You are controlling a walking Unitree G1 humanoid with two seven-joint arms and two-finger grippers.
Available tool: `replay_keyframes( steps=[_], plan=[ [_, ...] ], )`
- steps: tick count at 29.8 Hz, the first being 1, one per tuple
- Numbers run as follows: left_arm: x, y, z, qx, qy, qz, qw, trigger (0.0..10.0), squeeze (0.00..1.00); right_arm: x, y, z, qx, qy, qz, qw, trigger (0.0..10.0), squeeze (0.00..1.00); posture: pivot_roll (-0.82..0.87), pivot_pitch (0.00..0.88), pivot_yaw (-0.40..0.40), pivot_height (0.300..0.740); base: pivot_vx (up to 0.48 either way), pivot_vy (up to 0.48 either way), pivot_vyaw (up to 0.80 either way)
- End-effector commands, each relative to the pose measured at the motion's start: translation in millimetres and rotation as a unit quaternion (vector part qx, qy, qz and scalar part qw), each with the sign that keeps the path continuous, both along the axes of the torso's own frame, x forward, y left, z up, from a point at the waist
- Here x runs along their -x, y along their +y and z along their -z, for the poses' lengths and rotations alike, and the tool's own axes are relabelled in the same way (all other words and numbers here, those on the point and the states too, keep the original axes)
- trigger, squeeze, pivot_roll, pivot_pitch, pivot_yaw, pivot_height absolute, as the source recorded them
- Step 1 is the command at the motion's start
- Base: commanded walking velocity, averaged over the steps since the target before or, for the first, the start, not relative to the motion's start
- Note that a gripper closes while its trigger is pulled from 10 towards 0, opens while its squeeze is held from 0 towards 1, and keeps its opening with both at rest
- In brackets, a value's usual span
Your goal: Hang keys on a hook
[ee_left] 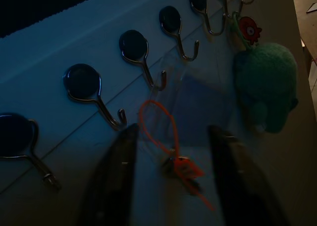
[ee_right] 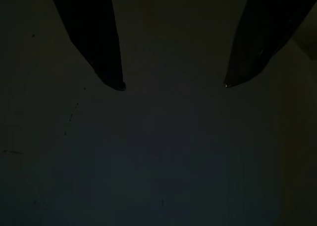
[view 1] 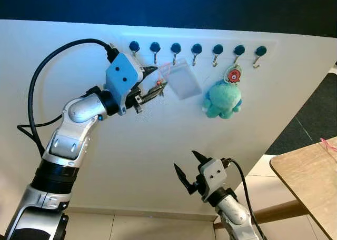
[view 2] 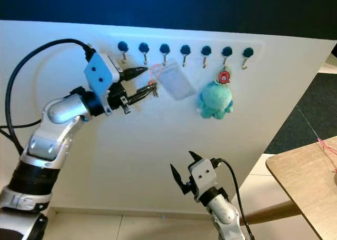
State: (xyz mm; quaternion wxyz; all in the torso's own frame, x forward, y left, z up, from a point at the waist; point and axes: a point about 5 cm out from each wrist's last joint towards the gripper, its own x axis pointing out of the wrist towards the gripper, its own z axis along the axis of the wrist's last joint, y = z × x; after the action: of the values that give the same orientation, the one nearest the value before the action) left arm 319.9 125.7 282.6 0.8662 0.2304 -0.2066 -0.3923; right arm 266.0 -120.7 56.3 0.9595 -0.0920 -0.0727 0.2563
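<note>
The white wall (view 1: pixel 158 145) fills most of what I see, and a row of hooks (view 1: pixel 197 50) with dark round caps runs along its upper part. From a hook toward the right end of the row hangs a green plush toy (view 1: pixel 222 99) with a small round red tag (view 1: pixel 234 75) above it. To the left of the toy, a clear plastic card holder (view 1: pixel 184 79) hangs tilted below the third hook of the row, the keys' orange loop (ee_left: pixel 157 124) lying just beside that hook's tip; I cannot tell whether the loop sits on it. My left gripper (view 1: pixel 154 82) is raised against the wall just left of the card holder, jaws spread apart, and the small keys (ee_left: pixel 181 167) with an orange tag dangle between my fingers (ee_left: pixel 116 181). My right gripper (view 1: pixel 191 166) is low, well below the toy, jaws wide and holding nothing.
</note>
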Motion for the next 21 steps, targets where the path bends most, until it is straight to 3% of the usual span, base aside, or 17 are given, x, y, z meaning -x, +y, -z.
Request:
replay_keyframes(
  steps=[1, 3, 4, 10, 14, 15, 16, 17, 18, 21],
  plan=[
    [1.2, -1.2, 0, 0.007, -0.002, 0.000, 1.000, 10.0, 1.00, 0.1, 1.5, 1, 0.004, 0.005, -0.003, 1.000, 10.0, 0.00, 0.06, 0.060, -0.028, 0.740, 0.000, 0.000, 0.00],
    [1.3, -1.1, 1, 0.005, -0.003, -0.002, 1.000, 10.0, 1.00, -0.2, 1.6, 1, 0.004, 0.005, -0.003, 1.000, 10.0, 0.00, 0.06, 0.060, -0.028, 0.740, 0.000, 0.000, 0.00],
    [1.7, -1.1, 1, 0.004, 0.000, 0.000, 1.000, 10.0, 0.00, -0.2, 1.6, 1, 0.004, 0.005, -0.003, 1.000, 10.0, 0.00, 0.06, 0.059, -0.028, 0.740, 0.000, 0.000, 0.00],
    [6.4, 0.6, 7, 0.000, 0.034, 0.026, 0.999, 10.0, 0.00, 0.1, 1.6, 1, 0.003, 0.006, -0.002, 1.000, 10.0, 0.00, 0.06, 0.060, -0.025, 0.740, 0.000, 0.000, 0.00],
    [5.6, 11.6, -3, 0.079, 0.041, 0.024, 0.996, 10.0, 0.00, 0.9, 1.1, 2, 0.003, 0.006, 0.000, 1.000, 10.0, 0.00, 0.06, 0.061, -0.025, 0.740, 0.000, 0.000, 0.00],
    [5.6, 11.6, -3, 0.079, 0.041, 0.024, 0.996, 10.0, 0.00, 0.9, 1.1, 2, 0.003, 0.006, 0.000, 1.000, 10.0, 0.00, 0.06, 0.061, -0.025, 0.740, 0.000, 0.000, 0.00],
    [5.1, 17.3, -9, 0.111, 0.039, 0.019, 0.993, 10.0, 0.00, 1.3, 0.5, 3, 0.004, 0.007, 0.000, 1.000, 10.0, 0.00, 0.06, 0.062, -0.025, 0.740, 0.000, 0.000, 0.00],
    [5.1, 17.3, -9, 0.111, 0.039, 0.019, 0.993, 10.0, 0.00, 1.3, 0.5, 3, 0.004, 0.007, 0.000, 1.000, 10.0, 0.00, 0.06, 0.062, -0.025, 0.740, 0.000, 0.000, 0.00],
    [5.3, 24.8, -17, 0.153, 0.032, 0.015, 0.988, 10.0, 0.00, 1.5, -0.1, 3, 0.004, 0.008, 0.001, 1.000, 10.0, 0.00, 0.06, 0.062, -0.026, 0.740, 0.000, 0.000, 0.00],
    [6.3, 26.9, -21, 0.176, 0.028, 0.017, 0.984, 10.0, 0.00, 1.4, -0.3, 3, 0.004, 0.008, 0.001, 1.000, 10.0, 0.00, 0.06, 0.063, -0.027, 0.740, 0.000, 0.000, 0.00]
  ],
)
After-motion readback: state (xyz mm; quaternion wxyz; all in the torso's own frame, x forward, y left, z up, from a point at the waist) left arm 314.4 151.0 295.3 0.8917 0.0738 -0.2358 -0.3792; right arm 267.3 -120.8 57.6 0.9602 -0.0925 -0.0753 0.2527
